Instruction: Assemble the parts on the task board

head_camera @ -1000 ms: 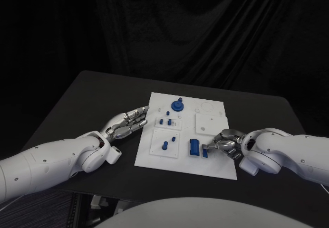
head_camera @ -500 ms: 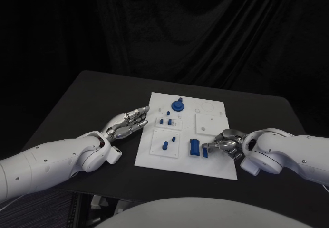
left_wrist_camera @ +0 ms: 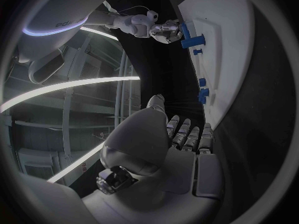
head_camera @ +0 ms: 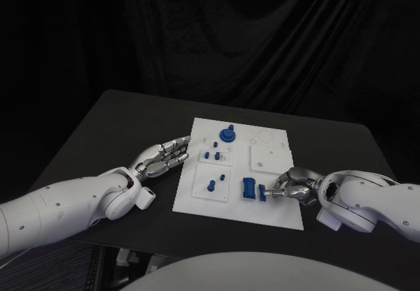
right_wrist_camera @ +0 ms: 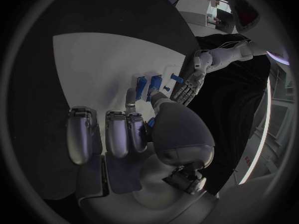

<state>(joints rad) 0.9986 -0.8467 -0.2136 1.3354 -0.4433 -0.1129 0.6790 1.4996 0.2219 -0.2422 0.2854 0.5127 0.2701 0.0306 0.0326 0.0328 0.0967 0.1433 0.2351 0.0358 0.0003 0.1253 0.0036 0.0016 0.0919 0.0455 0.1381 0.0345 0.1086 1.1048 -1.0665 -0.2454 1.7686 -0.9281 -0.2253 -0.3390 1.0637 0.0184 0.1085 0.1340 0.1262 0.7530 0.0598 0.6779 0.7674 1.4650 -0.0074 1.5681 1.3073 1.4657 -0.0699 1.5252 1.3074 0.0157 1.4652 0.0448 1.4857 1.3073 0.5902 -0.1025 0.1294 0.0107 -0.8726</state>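
Observation:
The white task board (head_camera: 275,212) lies mid-table, also seen as board (left_wrist_camera: 230,59) and board (right_wrist_camera: 93,69). On it are a round blue knob (head_camera: 227,133), small blue pegs (head_camera: 211,156), two more pegs (head_camera: 216,182) and a blue block (head_camera: 249,189). My right hand (head_camera: 293,187) rests at the board's right edge and has its thumb tip at a small blue part (head_camera: 261,195) just beside the block; the part (left_wrist_camera: 188,35) sits against the right hand (left_wrist_camera: 163,29). My left hand (head_camera: 164,156) lies open, fingers straight, off the board's left edge, holding nothing.
The black table (head_camera: 114,127) runs wide to the left and behind the board. Bare white recessed plates (head_camera: 269,157) fill the board's upper right. My left forearm (head_camera: 79,203) lies across the table's near left corner.
My right arm has shifted slightly right and its hand has risen a little. The left hand and the other parts have not moved.

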